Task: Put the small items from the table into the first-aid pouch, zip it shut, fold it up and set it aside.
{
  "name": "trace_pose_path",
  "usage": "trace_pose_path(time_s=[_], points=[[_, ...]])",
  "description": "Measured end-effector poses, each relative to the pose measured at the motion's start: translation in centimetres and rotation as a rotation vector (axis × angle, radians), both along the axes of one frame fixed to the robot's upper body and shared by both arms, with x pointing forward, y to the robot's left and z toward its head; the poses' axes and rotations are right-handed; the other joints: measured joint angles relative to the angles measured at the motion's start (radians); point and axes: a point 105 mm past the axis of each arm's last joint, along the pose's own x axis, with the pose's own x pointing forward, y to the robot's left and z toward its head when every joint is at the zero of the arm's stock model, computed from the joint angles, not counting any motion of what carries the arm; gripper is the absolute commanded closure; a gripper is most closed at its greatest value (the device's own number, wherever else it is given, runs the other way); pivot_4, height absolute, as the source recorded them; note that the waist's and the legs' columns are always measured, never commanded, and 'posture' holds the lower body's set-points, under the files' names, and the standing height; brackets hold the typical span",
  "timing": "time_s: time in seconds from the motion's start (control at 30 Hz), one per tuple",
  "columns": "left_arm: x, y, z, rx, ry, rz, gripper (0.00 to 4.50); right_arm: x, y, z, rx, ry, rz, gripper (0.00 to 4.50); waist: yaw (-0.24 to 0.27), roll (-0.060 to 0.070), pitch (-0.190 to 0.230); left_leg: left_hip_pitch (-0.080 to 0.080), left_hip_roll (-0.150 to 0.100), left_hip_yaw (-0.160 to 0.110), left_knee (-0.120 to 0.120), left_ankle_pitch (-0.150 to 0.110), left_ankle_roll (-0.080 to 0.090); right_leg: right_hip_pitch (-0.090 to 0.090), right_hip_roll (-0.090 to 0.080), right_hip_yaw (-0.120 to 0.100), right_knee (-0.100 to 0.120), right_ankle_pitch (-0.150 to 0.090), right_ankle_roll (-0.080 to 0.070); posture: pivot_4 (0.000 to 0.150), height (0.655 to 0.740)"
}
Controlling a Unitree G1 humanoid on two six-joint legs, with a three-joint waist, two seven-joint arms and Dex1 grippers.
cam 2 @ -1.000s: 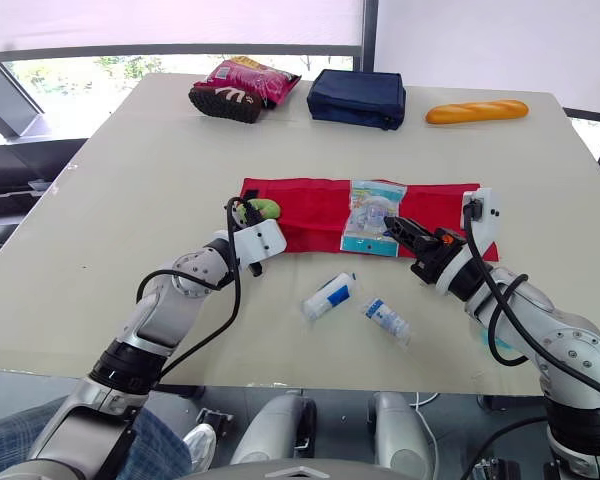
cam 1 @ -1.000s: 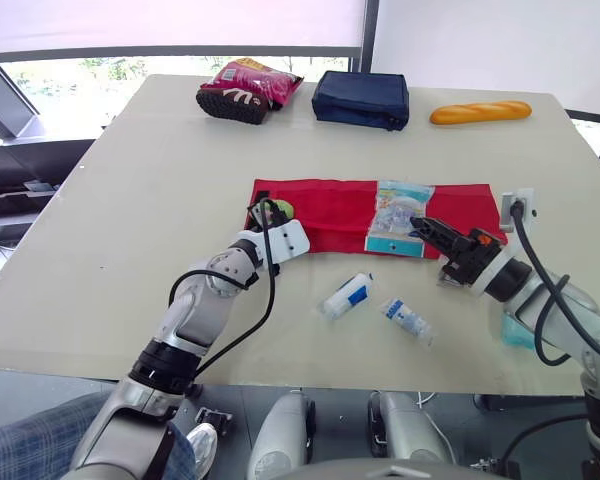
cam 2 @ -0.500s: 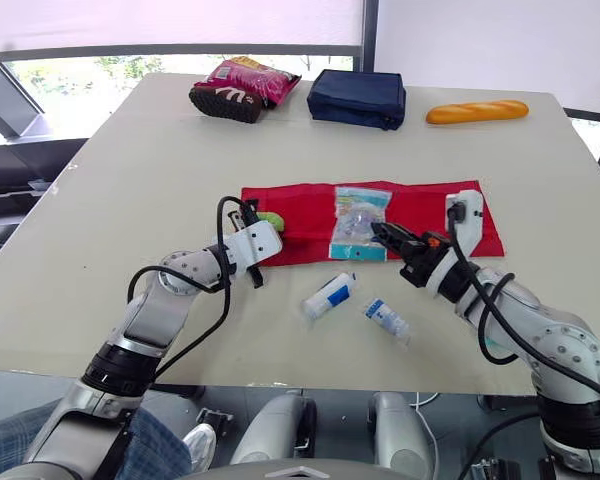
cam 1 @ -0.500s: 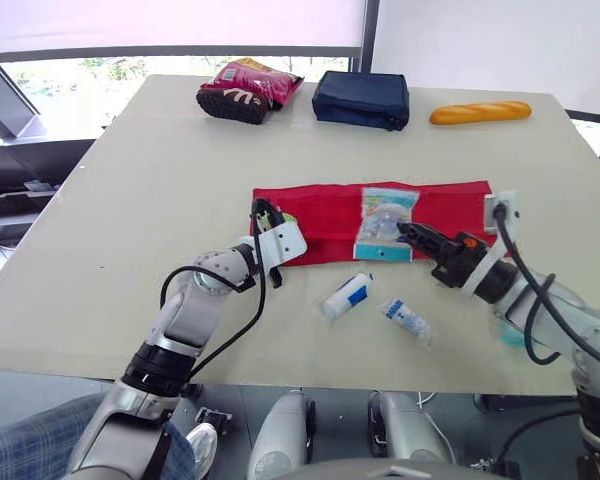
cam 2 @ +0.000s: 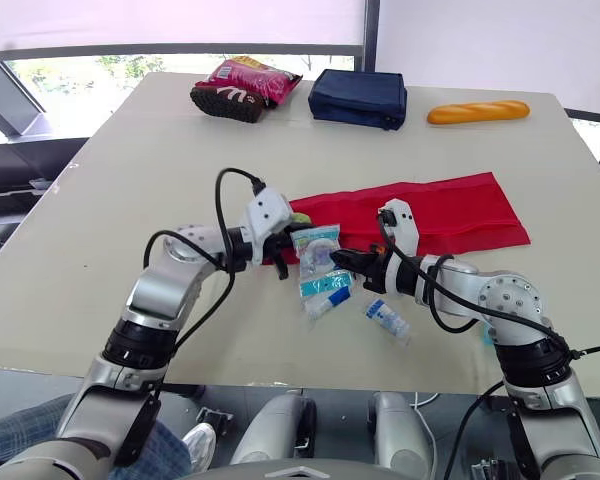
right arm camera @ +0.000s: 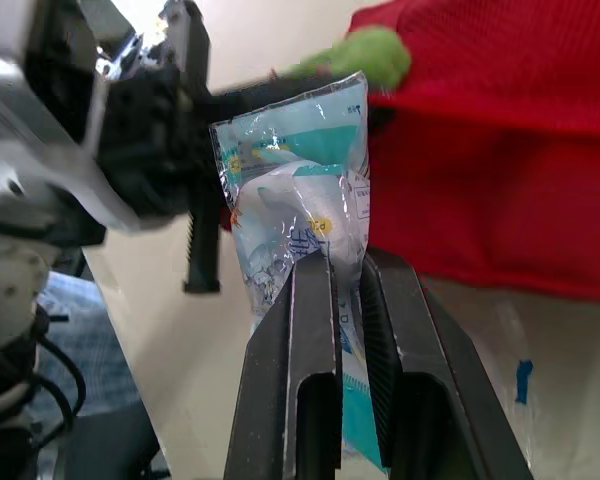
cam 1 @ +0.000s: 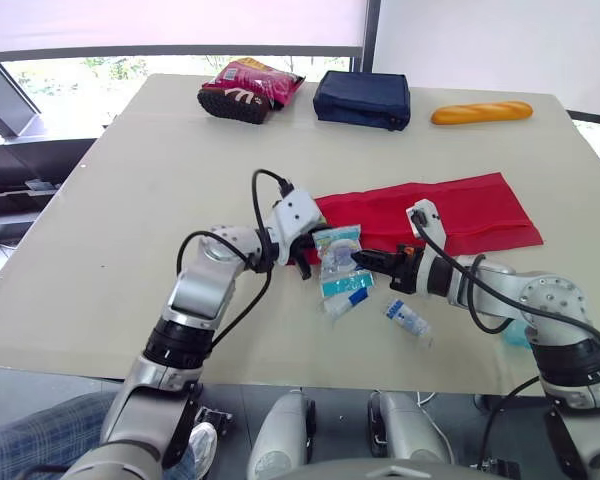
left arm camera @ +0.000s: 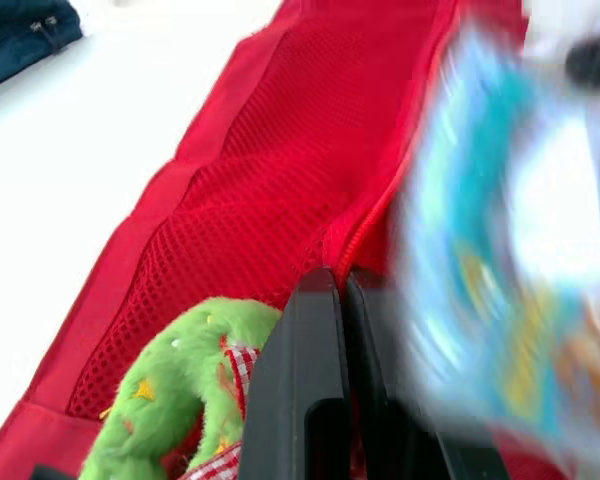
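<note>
The red first-aid pouch [cam 1: 450,215] lies slanted on the table, its mesh side up. My left gripper [cam 1: 304,258] is shut on the zipper edge at the pouch's near left end [left arm camera: 280,190]. A green plush item [left arm camera: 175,385] sits in the pouch beside that gripper. My right gripper [cam 1: 360,258] is shut on a clear teal packet [cam 1: 337,262] and holds it just off the pouch's left end, close to the left fingers [left arm camera: 315,330]. The packet [right arm camera: 300,180] stands above the right fingers [right arm camera: 315,330]. A white tube with a blue label [cam 1: 346,300] and a small vial [cam 1: 408,318] lie on the table in front.
At the table's far edge lie a pink snack bag [cam 1: 250,88], a navy pouch [cam 1: 361,98] and a bread roll [cam 1: 480,112]. A teal object [cam 1: 515,335] shows behind my right forearm near the front right edge.
The pouch's left end has been pulled forward and rightward, so the pouch now lies slanted. My right gripper has carried the packet left to the pouch's left end, beside the left gripper.
</note>
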Motion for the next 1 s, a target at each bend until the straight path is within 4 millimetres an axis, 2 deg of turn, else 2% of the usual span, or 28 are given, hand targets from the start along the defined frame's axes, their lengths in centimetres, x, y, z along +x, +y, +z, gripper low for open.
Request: trace_pose_path(time_s=[0.13,0.4,0.6,0.7,0.83,1.0], points=[[0.4,0.7,-0.2,-0.030,0.022,-0.037,4.35,0.2,0.0,0.0,-0.009,0.059,0.022,4.50,-0.002,0.000,0.000,0.000,0.000,0.000,0.000,0.000,0.000,0.000,0.000,0.000,0.000,0.000,0.000,0.150,0.7164],[0.2,0.6,-0.3,-0.060,0.019,-0.159,4.35,2.0,-0.2,-0.7,-0.035,0.182,-0.050,4.50,-0.002,0.000,0.000,0.000,0.000,0.000,0.000,0.000,0.000,0.000,0.000,0.001,0.000,0.000,0.000,0.150,0.7164],[0.0,0.7,-0.7,-0.049,0.007,-0.197,4.35,2.5,-0.6,-1.2,-0.082,0.212,-0.075,4.50,-0.002,0.000,0.000,-0.001,0.000,0.000,0.000,0.000,0.000,0.000,0.000,0.001,0.000,0.000,0.000,0.150,0.7164],[-0.1,0.6,-0.7,-0.048,0.000,-0.208,4.35,2.6,0.0,-1.5,-0.078,0.235,-0.069,4.50,-0.003,0.000,0.000,-0.001,0.000,0.000,0.000,0.000,0.000,0.000,0.000,0.001,0.000,0.000,0.000,0.150,0.7164],[-0.1,0.5,-0.7,-0.050,-0.006,-0.212,4.35,3.1,0.9,-0.9,-0.063,0.225,-0.059,4.50,-0.004,0.000,0.000,0.000,0.000,0.000,0.000,0.000,0.000,0.000,0.000,0.001,0.000,0.000,0.000,0.150,0.7164],[-0.8,0.6,-1.4,-0.050,0.011,-0.215,4.35,3.8,1.9,-1.0,0.011,0.280,-0.104,4.50,-0.005,0.000,0.000,-0.001,0.000,0.000,0.000,0.000,0.000,-0.001,0.000,0.001,0.000,0.000,0.000,0.150,0.7164]])
